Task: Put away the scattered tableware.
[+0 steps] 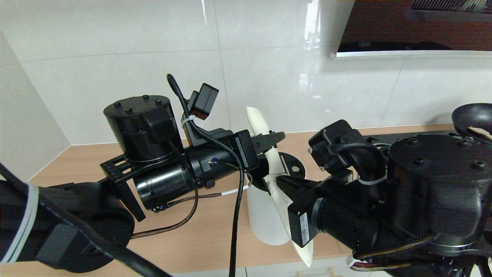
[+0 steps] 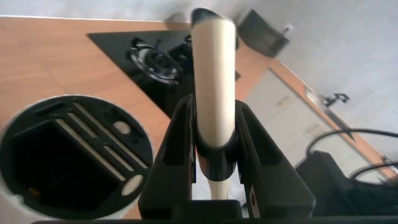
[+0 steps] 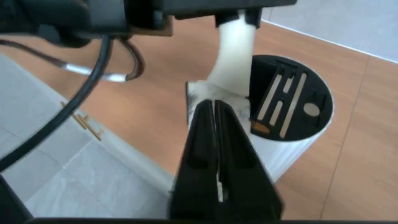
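Counter, knife in left fingers, right fingers

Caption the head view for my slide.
Left end effector and right end effector both grip a cream knife over a white utensil holder on a wooden counter.

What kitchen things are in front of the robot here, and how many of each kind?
knife: 1
utensil holder: 1
pan: 1
stove: 1
Total: 4
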You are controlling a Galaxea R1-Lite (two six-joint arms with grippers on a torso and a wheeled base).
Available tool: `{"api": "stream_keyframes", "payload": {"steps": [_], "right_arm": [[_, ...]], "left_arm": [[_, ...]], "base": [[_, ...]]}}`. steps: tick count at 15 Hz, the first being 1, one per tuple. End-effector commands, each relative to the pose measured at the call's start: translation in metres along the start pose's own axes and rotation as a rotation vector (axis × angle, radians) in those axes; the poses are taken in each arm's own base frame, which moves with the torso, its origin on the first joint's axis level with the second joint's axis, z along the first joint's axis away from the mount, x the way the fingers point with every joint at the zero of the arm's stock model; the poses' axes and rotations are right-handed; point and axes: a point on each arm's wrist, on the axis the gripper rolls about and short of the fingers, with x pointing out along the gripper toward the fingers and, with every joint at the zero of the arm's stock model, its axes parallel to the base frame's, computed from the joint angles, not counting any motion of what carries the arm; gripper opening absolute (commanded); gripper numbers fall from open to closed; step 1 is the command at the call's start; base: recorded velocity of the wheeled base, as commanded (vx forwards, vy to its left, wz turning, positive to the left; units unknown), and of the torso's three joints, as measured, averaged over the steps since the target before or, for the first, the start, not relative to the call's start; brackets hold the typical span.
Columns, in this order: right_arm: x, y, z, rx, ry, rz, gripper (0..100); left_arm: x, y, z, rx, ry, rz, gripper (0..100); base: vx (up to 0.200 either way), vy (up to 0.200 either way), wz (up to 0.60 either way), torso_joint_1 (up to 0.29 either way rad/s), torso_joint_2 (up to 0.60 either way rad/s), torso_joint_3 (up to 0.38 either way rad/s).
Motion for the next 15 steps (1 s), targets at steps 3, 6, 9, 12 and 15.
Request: {"api": "stream_keyframes", "payload": {"steps": [3, 6, 9, 12, 15], "right_arm": [[-0.001, 0.000, 0.003, 0.011, -0.024, 0.000, 0], [-0.009, -0.008, 0.013, 0.027, -0.064, -0.040, 0], [-0.018, -0.030, 0.026, 0.043, -0.110, -0.103, 0], [-0.020, -0.049, 0.033, 0.046, -0.134, -0.169, 100], [-0.019, -0.058, 0.035, 0.044, -0.140, -0.203, 100]], "left_arm": [[-0.002, -0.003, 0.003, 0.003, -0.013, -0.003, 0], [-0.012, -0.013, 0.017, 0.031, -0.076, -0.029, 0], [-0.032, -0.018, 0.042, 0.087, -0.169, -0.030, 0], [-0.045, -0.012, 0.062, 0.208, -0.274, -0.006, 0], [-0.044, -0.011, 0.065, 0.276, -0.303, -0.008, 0]], "base": [[0.000, 0.000, 0.00, 0.000, 0.00, 0.000], [0.000, 0.000, 0.00, 0.000, 0.00, 0.000], [0.000, 0.000, 0.00, 0.000, 0.00, 0.000], [0.000, 0.000, 0.00, 0.000, 0.00, 0.000], [0.000, 0.000, 0.00, 0.000, 0.00, 0.000]]}}
